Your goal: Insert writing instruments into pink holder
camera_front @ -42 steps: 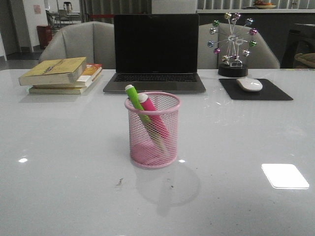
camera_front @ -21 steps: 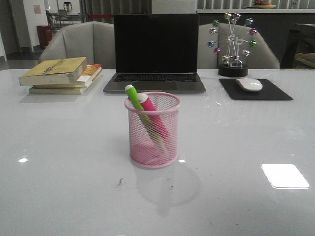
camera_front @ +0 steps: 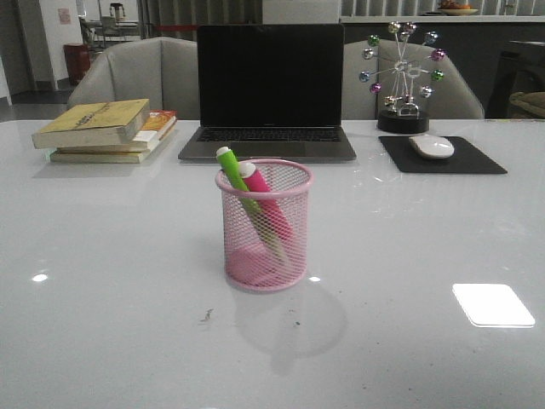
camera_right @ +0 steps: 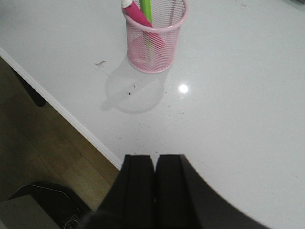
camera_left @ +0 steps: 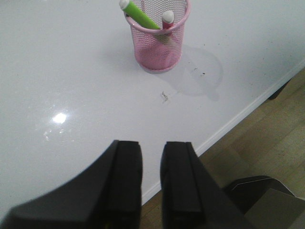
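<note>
The pink wire-mesh holder (camera_front: 265, 226) stands upright at the middle of the white table. Both pens lean inside it: the lime green pen (camera_front: 232, 173) and the magenta pen (camera_front: 258, 183), white ends up, poking over the rim at the left. Neither arm shows in the front view. In the left wrist view the holder (camera_left: 158, 44) is far from my left gripper (camera_left: 151, 147), which hangs over the table's front edge, slightly open and empty. My right gripper (camera_right: 154, 159) is shut on nothing, also back at the front edge, well short of the holder (camera_right: 155, 45).
A laptop (camera_front: 269, 89) sits behind the holder, a stack of books (camera_front: 106, 129) at the back left, a mouse (camera_front: 432, 146) on a black pad and a ball ornament (camera_front: 403, 77) at the back right. The table's front edge (camera_left: 228, 126) and floor show below both wrists.
</note>
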`<state>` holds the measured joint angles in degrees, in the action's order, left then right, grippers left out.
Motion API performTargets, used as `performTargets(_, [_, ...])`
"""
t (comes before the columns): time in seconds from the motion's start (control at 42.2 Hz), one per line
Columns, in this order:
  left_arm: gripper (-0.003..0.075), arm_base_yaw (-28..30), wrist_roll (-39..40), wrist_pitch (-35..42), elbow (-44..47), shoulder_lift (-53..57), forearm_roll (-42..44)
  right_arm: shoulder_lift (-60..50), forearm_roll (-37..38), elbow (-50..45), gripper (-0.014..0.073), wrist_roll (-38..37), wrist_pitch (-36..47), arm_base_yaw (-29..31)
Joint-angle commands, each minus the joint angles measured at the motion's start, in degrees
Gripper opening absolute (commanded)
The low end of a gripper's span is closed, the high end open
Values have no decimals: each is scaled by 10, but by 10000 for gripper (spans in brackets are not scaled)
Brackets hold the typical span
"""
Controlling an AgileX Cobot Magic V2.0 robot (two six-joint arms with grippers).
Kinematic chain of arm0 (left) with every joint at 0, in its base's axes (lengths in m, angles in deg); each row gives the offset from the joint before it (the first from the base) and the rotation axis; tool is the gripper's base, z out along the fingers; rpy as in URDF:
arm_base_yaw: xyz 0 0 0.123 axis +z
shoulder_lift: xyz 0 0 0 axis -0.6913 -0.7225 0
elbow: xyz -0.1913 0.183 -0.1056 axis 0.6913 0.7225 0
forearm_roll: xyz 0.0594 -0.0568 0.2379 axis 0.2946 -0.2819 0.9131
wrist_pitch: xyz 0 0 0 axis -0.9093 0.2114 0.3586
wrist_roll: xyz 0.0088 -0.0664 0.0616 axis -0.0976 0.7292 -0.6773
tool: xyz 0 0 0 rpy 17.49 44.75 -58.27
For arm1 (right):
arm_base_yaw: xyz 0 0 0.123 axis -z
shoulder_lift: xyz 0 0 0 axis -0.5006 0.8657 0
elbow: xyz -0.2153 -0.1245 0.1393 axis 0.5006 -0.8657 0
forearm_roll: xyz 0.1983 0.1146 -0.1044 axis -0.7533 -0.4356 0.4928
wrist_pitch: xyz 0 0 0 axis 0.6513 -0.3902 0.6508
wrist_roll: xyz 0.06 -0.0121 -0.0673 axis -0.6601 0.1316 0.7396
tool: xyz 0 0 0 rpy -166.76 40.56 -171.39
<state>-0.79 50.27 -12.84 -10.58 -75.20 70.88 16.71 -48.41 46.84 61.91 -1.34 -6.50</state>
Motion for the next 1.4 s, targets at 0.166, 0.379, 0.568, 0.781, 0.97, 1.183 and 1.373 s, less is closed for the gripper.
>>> performTargets(0.166, [93, -5, 6, 39, -15, 0, 3, -1, 10, 15, 57, -2, 37, 3])
performTargets(0.379, [93, -5, 6, 41, -15, 0, 3, -1, 10, 15, 57, -2, 35, 3])
performTargets(0.568, [93, -5, 6, 41, -15, 0, 3, -1, 10, 15, 57, -2, 35, 3])
performTargets(0.781, [93, -5, 6, 42, -14, 3, 4, -1, 10, 15, 57, -2, 35, 3])
performTargets(0.97, [93, 61, 6, 44, -9, 43, -10, -1, 10, 15, 57, -2, 34, 3])
performTargets(1.183, [93, 192, -75, 143, 52, 137, -85, -1, 10, 15, 57, -2, 34, 3])
performTargets(1.373, [93, 291, -92, 262, 166, 254, -102, -1, 10, 15, 57, -2, 34, 3])
